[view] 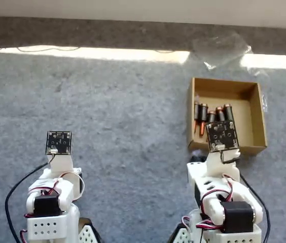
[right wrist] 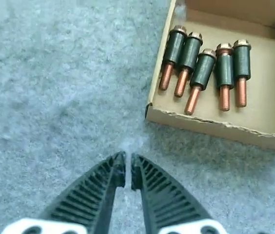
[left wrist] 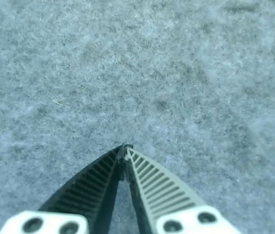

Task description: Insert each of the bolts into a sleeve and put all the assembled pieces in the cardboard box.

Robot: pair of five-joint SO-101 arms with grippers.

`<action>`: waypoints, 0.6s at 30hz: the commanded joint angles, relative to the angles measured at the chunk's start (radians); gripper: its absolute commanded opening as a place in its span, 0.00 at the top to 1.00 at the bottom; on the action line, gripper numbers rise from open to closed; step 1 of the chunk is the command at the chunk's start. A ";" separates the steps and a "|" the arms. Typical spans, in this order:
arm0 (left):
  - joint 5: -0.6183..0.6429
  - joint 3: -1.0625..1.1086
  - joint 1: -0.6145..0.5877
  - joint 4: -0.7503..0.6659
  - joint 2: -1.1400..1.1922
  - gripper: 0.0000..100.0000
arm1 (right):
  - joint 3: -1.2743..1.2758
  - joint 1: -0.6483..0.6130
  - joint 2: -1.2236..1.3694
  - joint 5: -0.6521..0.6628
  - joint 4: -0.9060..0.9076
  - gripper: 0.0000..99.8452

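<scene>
A grey felt-covered table [view: 122, 126] is seen from above. The left arm [view: 51, 197] is found at 7 o'clock and the right arm [view: 224, 197] at 5 o'clock, well apart. The cardboard box [view: 245, 114] is set at 2 o'clock, open, with the right arm's wrist placed over its near wall. A crumpled clear plastic bag [view: 221, 49] is seen at 1 o'clock, just beyond the box.

Five copper-coloured bolts [right wrist: 203, 70], each seated in a dark green sleeve [right wrist: 241, 58], are laid side by side on the box floor, heads toward 12 o'clock.

The left gripper [left wrist: 126, 148] is held over bare felt with its tips pressed together. The right gripper [right wrist: 127, 163] is held over felt just outside the box, its jaws drawn together, nothing pinched.
</scene>
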 commanded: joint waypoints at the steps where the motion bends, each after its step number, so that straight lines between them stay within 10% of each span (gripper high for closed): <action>1: 0.000 0.022 -0.007 0.011 -0.010 0.99 | 0.076 -0.002 -0.002 -0.009 -0.097 0.99; 18: -0.002 0.022 -0.008 0.011 -0.010 0.99 | 0.216 0.111 -0.004 -0.074 -0.305 1.00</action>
